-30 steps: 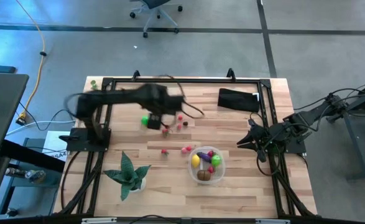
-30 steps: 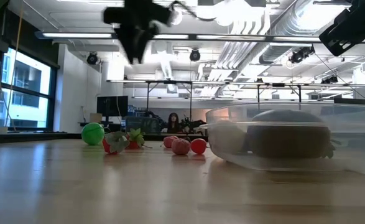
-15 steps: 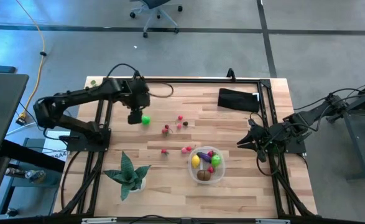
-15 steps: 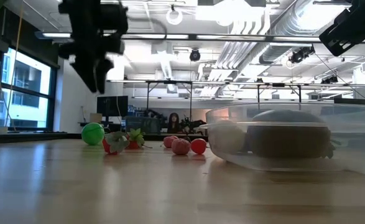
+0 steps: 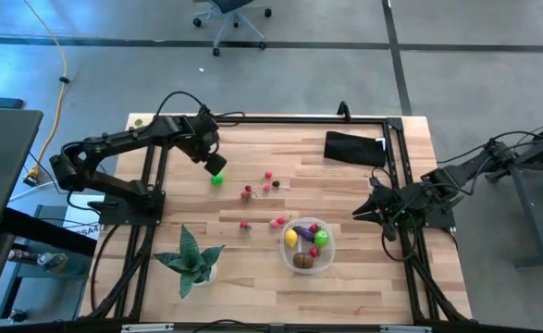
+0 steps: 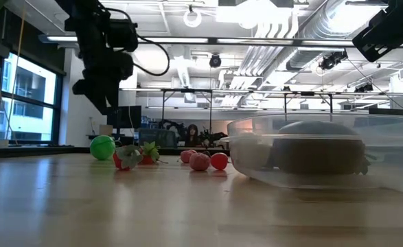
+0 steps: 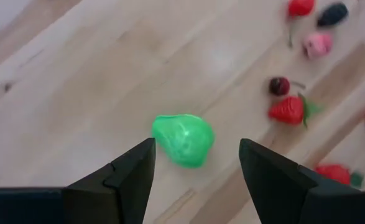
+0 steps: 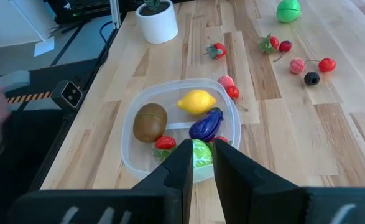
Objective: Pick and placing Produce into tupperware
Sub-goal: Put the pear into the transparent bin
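Observation:
My left gripper [image 5: 210,163] [image 7: 194,168] hovers open just above and to the far-left of a bright green produce piece [image 5: 217,178] [image 7: 183,139] [image 6: 102,147], which lies on the wood ahead of its fingers. Several tiny red and pink pieces [image 5: 269,176] [image 8: 297,65] lie scattered mid-table. The clear round tupperware [image 5: 328,261] [image 8: 132,155] holds yellow, purple, green, brown and red pieces. My right gripper [image 5: 357,214] [image 8: 202,163] waits at the table's right edge, its fingers a narrow gap apart, pointing at the tupperware.
A potted spiky green plant [image 5: 193,260] stands near the left front corner. A black pouch [image 5: 354,148] lies at the far right. A black frame [image 5: 271,120] runs around the tabletop. Bare wood stretches along the near edge.
My left gripper has swung from over the middle of the table toward the left edge and come down close to the green piece, staying open. The green piece and the other produce have stayed where they were.

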Tool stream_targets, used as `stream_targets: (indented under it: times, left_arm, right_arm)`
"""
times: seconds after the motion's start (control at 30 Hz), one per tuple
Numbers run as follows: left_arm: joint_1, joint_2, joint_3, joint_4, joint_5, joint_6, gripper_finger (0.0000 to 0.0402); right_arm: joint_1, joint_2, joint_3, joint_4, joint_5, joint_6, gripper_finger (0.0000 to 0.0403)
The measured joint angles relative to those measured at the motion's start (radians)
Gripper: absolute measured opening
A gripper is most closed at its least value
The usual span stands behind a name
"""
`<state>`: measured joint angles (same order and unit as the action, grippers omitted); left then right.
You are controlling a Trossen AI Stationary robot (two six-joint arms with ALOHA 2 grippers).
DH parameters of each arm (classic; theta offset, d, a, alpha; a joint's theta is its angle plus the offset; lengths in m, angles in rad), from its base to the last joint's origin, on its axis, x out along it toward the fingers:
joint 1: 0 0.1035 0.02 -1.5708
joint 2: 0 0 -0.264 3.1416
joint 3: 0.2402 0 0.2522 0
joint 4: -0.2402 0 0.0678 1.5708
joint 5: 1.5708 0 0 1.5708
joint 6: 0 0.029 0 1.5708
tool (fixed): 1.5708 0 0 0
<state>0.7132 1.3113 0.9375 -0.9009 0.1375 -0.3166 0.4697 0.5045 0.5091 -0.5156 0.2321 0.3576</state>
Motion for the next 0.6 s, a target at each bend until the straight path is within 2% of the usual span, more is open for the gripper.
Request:
stream_targets:
  times: [0.17, 0.33, 0.6]
  left_arm:
    - [0.0, 0.0, 0.0, -0.007, -0.086, -0.15, 0.0223]
    - [-0.031, 0.01, 0.0, -0.008, -0.099, -0.289, 0.0223]
    - [-0.131, 0.016, 0.0, 0.019, -0.098, -0.3, 0.0223]
  right_arm:
    - [0.0, 0.0, 0.0, 0.0, 0.0, 0.0, 0.0051]
    - [0.0, 0.0, 0.0, 0.0, 0.0, 0.0, 0.0051]
    - [0.0, 0.0, 0.0, -0.003, 0.0, 0.0, 0.0051]
